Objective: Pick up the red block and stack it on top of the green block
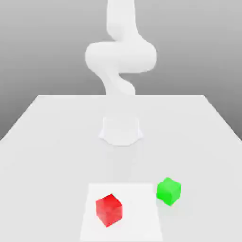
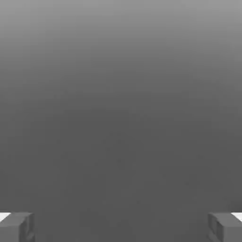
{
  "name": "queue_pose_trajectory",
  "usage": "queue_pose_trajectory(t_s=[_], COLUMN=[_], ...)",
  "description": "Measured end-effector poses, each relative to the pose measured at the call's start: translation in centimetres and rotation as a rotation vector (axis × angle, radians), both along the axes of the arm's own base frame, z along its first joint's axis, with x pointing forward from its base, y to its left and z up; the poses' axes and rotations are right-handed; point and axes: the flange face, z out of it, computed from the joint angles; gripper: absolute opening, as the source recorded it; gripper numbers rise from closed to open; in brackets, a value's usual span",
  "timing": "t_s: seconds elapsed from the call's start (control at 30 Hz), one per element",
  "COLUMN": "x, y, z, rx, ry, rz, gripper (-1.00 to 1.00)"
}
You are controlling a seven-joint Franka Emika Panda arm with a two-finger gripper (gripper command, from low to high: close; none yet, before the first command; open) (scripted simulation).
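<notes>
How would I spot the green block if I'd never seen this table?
Start at the white table. Near its front edge lies a paler square patch with the red block on it. The green block sits apart, just off that patch toward the exterior view's right, the only green thing.

A plain bright red block (image 1: 109, 210) and a plain bright green block (image 1: 168, 191) are seen on a pale grey-white table (image 1: 47, 142), the red one on a whiter square patch (image 1: 137, 222). The arm (image 1: 120, 56) is rendered white against a grey graded backdrop. Grey fingertips (image 2: 16, 227) with white edges are shown over plain dark grey.
</notes>
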Motion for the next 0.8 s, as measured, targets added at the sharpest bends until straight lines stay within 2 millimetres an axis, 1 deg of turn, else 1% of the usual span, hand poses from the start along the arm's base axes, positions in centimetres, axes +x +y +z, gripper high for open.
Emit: queue_pose_trajectory(t_s=[0.07, 0.17, 0.27, 0.37, 0.5, 0.57, 0.67, 0.73, 0.8], x=[2.6, 5.5, 7.5, 8.6, 8.6, 8.0, 6.5, 5.3, 5.0], y=[-0.4, -0.7, -0.9, -1.0, -1.2, -1.5, -1.9, -2.3, -2.4], z=[-4.1, -10.2, -16.5, -22.9, -31.3, -35.3, -41.1, -44.5, -47.0], rx=[-0.019, -0.048, -0.076, -0.106, -0.147, -0.169, -0.203, -0.224, -0.232], ry=[0.067, 0.161, 0.252, 0.343, 0.464, 0.524, 0.615, 0.668, 0.685], rz=[0.051, 0.123, 0.196, 0.267, 0.364, 0.412, 0.484, 0.526, 0.542], gripper=[0.0, 0.0, 0.0, 0.0, 0.0, 0.0, 0.0, 0.0, 0.0])
